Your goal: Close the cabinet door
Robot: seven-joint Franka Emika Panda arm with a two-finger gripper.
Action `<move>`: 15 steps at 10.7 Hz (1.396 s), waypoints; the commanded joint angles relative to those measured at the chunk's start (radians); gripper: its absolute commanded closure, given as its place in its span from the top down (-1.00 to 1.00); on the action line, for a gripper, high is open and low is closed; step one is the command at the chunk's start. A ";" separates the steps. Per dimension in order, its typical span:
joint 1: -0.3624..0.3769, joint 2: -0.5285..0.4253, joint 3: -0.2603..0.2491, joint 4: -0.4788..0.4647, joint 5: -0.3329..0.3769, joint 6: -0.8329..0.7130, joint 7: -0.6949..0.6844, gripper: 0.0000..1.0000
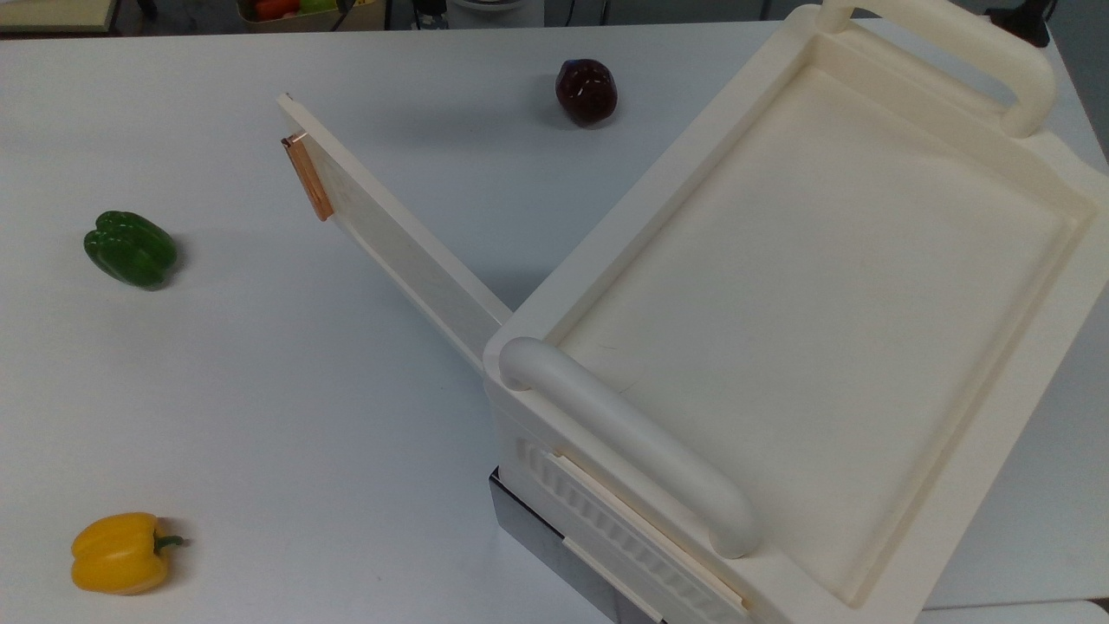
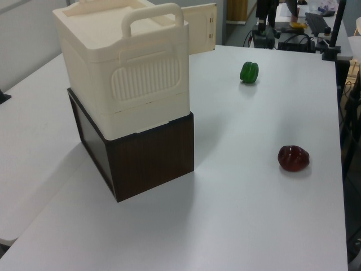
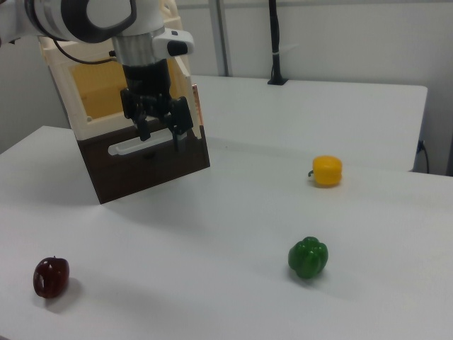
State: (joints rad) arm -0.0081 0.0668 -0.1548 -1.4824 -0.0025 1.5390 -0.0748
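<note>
The cream-white cabinet (image 1: 806, 286) stands at the top view's right on a dark wooden base (image 2: 149, 161). Its door (image 1: 407, 251) is swung wide open toward the top view's upper left, with the copper bar handle (image 1: 308, 178) near the free edge. In the left view the door (image 2: 202, 25) pokes out behind the cabinet (image 2: 124, 62). In the right view my gripper (image 3: 161, 138) hangs open, nothing between its fingers, in front of the cabinet's opening (image 3: 106, 88) and just left of the door's edge (image 3: 194, 106).
On the white table (image 1: 260, 390) lie a green pepper (image 1: 130, 249), a yellow pepper (image 1: 117, 552) and a dark red apple (image 1: 586, 91), all apart from the door. A white bar (image 3: 138, 146) sits on the dark base below the gripper.
</note>
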 commanded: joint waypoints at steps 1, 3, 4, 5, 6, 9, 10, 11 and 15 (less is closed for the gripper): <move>0.020 -0.018 -0.023 -0.007 -0.005 -0.022 -0.003 1.00; 0.020 -0.019 -0.025 -0.007 0.001 -0.023 0.000 1.00; 0.020 -0.018 -0.026 0.001 0.001 -0.025 -0.002 1.00; 0.020 -0.018 -0.026 0.005 0.001 -0.023 -0.002 1.00; 0.020 -0.018 -0.028 0.005 0.001 -0.025 -0.002 1.00; 0.022 -0.016 -0.028 0.005 0.009 -0.022 -0.002 1.00; 0.022 -0.015 -0.028 0.007 0.016 -0.022 -0.009 1.00; 0.022 -0.015 -0.028 0.005 0.018 -0.026 -0.019 1.00; 0.019 -0.018 -0.028 0.007 0.021 -0.097 -0.120 0.18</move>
State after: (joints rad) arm -0.0073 0.0653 -0.1619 -1.4726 0.0008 1.5024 -0.1211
